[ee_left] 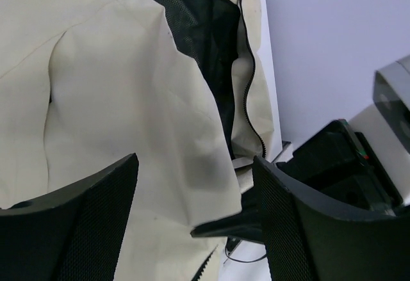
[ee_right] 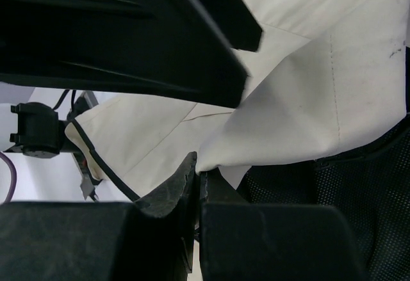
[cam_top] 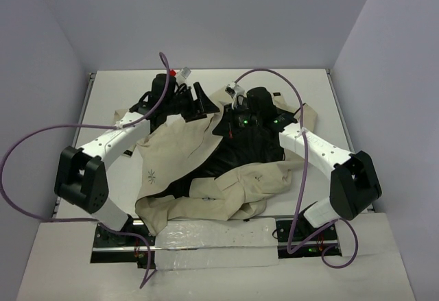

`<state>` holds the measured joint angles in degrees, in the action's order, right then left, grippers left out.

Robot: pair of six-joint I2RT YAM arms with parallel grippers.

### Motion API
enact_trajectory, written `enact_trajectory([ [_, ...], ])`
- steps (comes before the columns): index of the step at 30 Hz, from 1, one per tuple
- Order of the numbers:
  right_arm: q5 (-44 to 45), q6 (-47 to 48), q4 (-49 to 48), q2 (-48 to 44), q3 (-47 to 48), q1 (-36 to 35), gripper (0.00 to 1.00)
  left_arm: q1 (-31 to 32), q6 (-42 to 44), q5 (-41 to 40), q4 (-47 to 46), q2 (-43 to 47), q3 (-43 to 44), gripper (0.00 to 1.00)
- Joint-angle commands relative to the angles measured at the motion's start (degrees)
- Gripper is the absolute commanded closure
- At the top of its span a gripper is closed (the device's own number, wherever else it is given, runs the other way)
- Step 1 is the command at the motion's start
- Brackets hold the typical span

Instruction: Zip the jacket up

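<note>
Showing the table [cam_top: 103, 92] carrying the jacket [cam_top: 180, 151], which is lying crumpled across the middle and reaching toward the near edge, gaping open at the front and baring the black lining [cam_top: 240, 153]. Showing also the left arm [cam_top: 110, 140] and the right arm [cam_top: 322, 150] leaning in over the far part of the jacket, close beside each other.

Holding the left gripper [ee_left: 195, 166] spread wide above cream cloth, gripping nothing. Pinching a fold of cream cloth in the right gripper [ee_right: 197, 169], fingers pressed nearly together.

Tracing one side of the zipper [ee_left: 246, 89] as a dark toothed line wavering along a loose edge, lying beyond the spread fingers. Not showing the slider in any view, nor the matching side clearly.

Judging the zipping as not yet begun. Risking, from here:
- losing the pinched fold, by pulling against the weight of the heaped cloth with only a thin bite;
- closing the left gripper on plain cloth instead of the toothed edge, because that edge is curling away;
- knocking one gripper against the other, by working so close together;
- jamming lining into the teeth, by joining the two sides while the cloth is bunched.
</note>
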<state>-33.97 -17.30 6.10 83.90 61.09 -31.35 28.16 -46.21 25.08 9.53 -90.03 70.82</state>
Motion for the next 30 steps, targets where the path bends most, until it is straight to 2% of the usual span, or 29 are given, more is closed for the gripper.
enact_trajectory([
  [1,-1.6,1.5,0.6,-2.7,3.0,-0.6,1.00,-0.3,0.3,6.2,-5.8,-3.1,3.7,0.27],
  [3,-1.7,1.5,0.8,-2.4,3.4,-0.6,1.00,-0.2,-0.3,7.0,-6.5,-3.8,4.1,0.33],
  [4,-1.8,1.5,1.0,-2.2,3.7,-0.6,1.00,-0.3,-0.7,7.2,-7.1,-4.2,4.1,0.44],
  [7,-1.7,1.1,1.5,-1.8,4.3,-0.6,1.00,-0.2,-0.7,7.8,-7.0,-5.5,4.6,0.90],
  [8,-1.3,0.8,2.2,-1.5,4.8,-0.6,1.00,-0.4,-0.7,7.3,-6.2,-6.1,4.7,1.00],
  [10,-0.5,0.2,3.7,-1.2,5.6,-0.6,0.99,-0.7,-0.8,6.5,-5.3,-6.5,4.5,1.00],
  [11,0.2,-0.1,4.3,-1.3,5.6,-0.6,0.93,-1.2,-1.1,6.4,-5.5,-6.0,3.8,1.00],
  [12,1.4,-0.3,5.0,-1.5,5.6,-0.6,0.76,-1.8,-1.7,6.2,-6.4,-5.1,2.7,1.00],
  [13,3.4,-0.4,5.8,-2.0,5.4,-0.6,0.48,-2.5,-2.6,5.8,-8.3,-3.8,1.1,1.00],
  [15,4.7,-0.7,6.5,-3.6,4.7,-0.5,0.33,-3.5,-2.9,5.6,-8.9,-1.0,-0.8,1.00],
  [17,6.7,-1.6,7.2,-5.3,3.8,-0.4,0.24,-5.0,-3.2,5.9,-9.4,1.6,-3.9,1.00],
  [23,4.6,-9.5,2.9,-13.4,-1.6,3.9,0.18,-5.7,-4.5,10.4,-17.2,7.6,-11.1,1.00],
  [27,0.5,-20.5,-8.1,-16.7,-8.4,8.8,0.17,-6.1,-7.5,12.5,-22.9,10.5,-14.5,1.00],
  [30,-0.7,-28.4,-15.6,-15.0,-11.1,9.9,0.17,-6.3,-9.1,13.9,-26.2,11.9,-15.7,1.00],
])
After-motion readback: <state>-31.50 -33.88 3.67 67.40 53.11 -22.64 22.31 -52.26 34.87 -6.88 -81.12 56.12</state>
